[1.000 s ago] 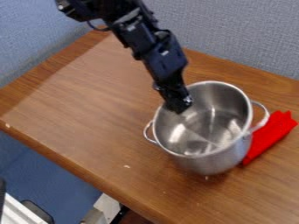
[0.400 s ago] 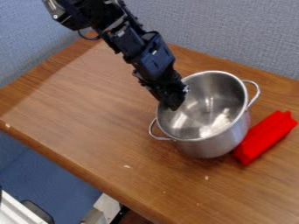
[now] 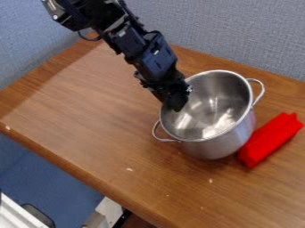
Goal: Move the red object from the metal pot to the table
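Observation:
The metal pot stands tilted on the right half of the table, its opening leaning toward the left, and nothing shows inside it. My gripper reaches down from the upper left and is shut on the pot's left rim, just above a wire loop handle. The red object lies flat on the table just right of the pot, close to its wall and outside it.
The table's rounded front edge runs diagonally from the left to the bottom middle, with blue floor below it. A blue wall stands behind the table. My dark arm crosses the back of the table.
The pot has been tipped and shifted slightly up and back with my gripper on its rim. The red object still lies flat on the table.

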### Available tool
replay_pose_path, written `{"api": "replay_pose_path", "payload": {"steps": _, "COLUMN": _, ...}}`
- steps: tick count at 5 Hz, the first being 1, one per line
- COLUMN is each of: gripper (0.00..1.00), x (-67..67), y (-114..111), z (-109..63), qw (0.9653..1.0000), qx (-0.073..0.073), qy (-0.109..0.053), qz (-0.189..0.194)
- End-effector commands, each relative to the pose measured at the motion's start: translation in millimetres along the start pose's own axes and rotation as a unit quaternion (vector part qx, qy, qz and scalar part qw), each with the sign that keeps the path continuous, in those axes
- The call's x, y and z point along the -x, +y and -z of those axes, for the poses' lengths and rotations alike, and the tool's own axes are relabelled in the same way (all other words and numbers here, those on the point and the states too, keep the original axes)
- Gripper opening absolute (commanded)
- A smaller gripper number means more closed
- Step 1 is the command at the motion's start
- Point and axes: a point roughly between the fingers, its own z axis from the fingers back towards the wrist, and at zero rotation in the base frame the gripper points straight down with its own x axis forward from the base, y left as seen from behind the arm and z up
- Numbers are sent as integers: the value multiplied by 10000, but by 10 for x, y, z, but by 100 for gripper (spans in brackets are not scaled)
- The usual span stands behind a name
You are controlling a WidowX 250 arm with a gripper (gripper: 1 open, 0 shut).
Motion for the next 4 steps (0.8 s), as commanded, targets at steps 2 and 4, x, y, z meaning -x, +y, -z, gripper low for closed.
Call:
{"api": "replay_pose_path", "payload": {"steps": 2, "gripper": 0, "x": -150, "y": 25, "z": -163, "qw": 9995, "qx": -57, "qy": -311, "qz": 40}}
{"api": "replay_pose_path", "payload": {"steps": 4, "gripper": 0, "x": -146, "y": 11, "z": -184, "qw": 9995, "qx": -5, "qy": -319, "qz": 24}}
